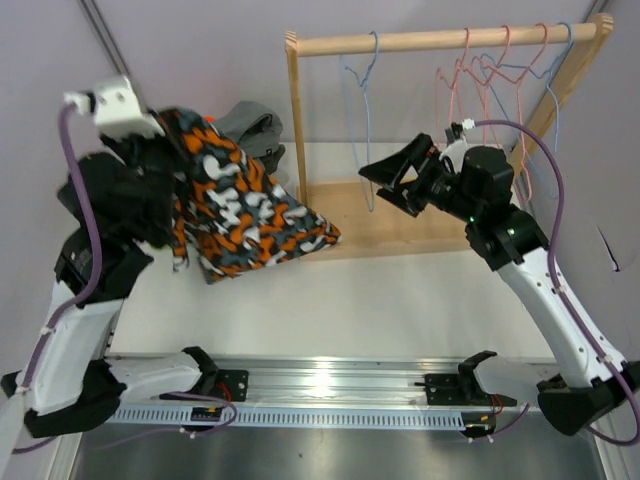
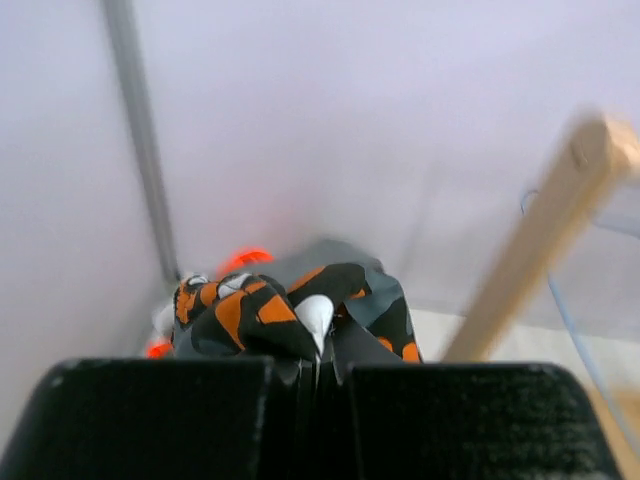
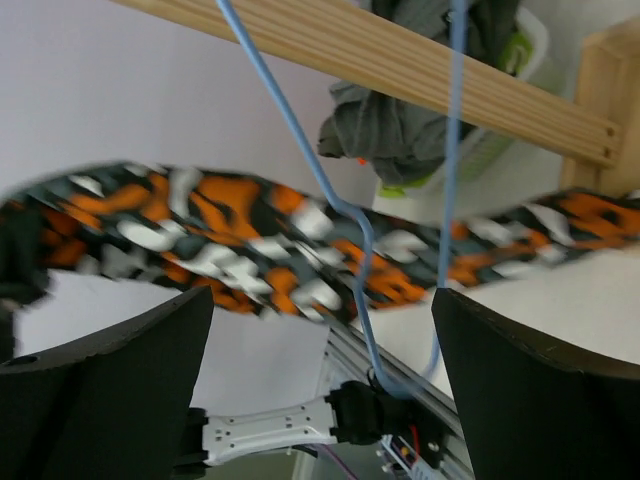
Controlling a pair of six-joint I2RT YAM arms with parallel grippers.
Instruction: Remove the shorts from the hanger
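Note:
My left gripper (image 1: pixel 178 150) is raised at the left and shut on the camouflage shorts (image 1: pixel 245 215), orange, white and black, which hang from it and spread down to the right. In the left wrist view the cloth (image 2: pixel 290 305) bunches right above the shut left gripper (image 2: pixel 322 365). A bare blue hanger (image 1: pixel 368 120) hangs on the wooden rail (image 1: pixel 440 40). My right gripper (image 1: pixel 385 187) stands open just right of that hanger, holding nothing. In the right wrist view the hanger (image 3: pixel 345 215) hangs between the spread fingers (image 3: pixel 100 385), with the shorts (image 3: pixel 220 230) beyond it.
Several empty pink and blue hangers (image 1: pixel 505 70) crowd the rail's right end. Behind the left post (image 1: pixel 296 120), dark grey shorts (image 1: pixel 250 122) lie heaped in a white basket (image 3: pixel 530 40). The rack's wooden base (image 1: pixel 400 225) lies on the table.

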